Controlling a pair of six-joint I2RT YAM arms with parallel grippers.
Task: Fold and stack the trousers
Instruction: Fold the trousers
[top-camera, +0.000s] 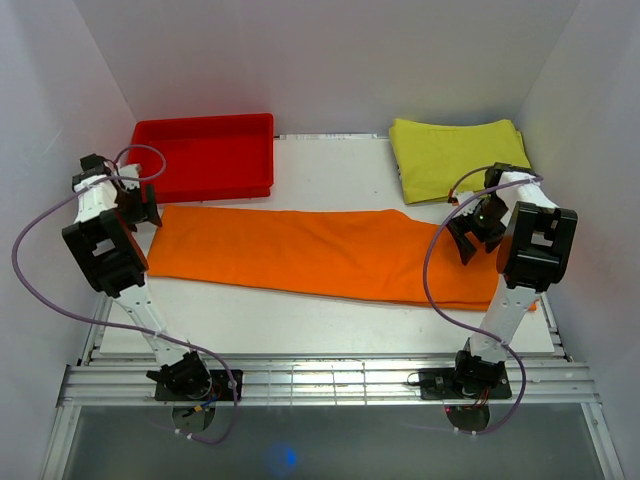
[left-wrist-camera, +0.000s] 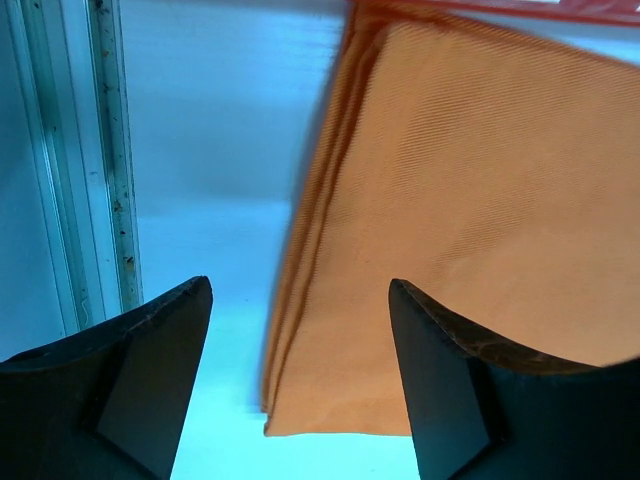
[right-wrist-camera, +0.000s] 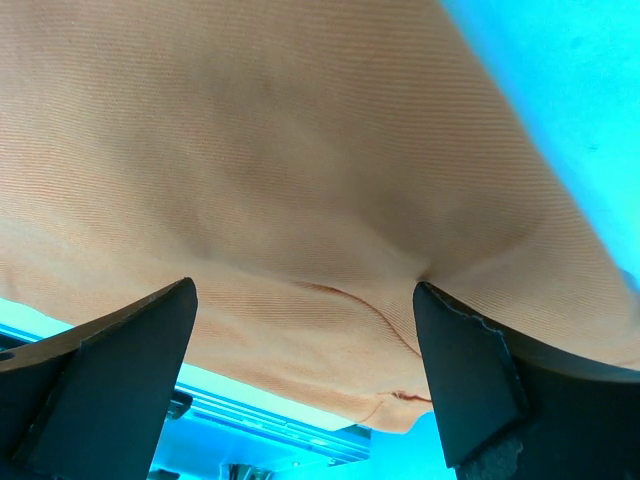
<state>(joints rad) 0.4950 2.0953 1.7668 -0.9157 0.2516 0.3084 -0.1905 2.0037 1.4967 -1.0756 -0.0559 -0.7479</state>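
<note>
Stretching nearly edge to edge across the bench (top-camera: 330, 170), the trousers (top-camera: 320, 255) lie flat; left claw (left-wrist-camera: 300, 285) and right claw (right-wrist-camera: 305, 288) gape above opposite ends.

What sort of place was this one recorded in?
Probably a lab robot cell, not a home: plain white walls box in a white table, an aluminium rail frame carries both arm bases, and the trousers, red tray and folded yellow-green cloth look staged.

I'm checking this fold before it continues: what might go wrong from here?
The left fingers straddle the trousers' layered edge, so closing may catch only the top layers. Under the open right fingers they are already creased near the table's front edge; a pinch may bunch them or drag them off.
</note>
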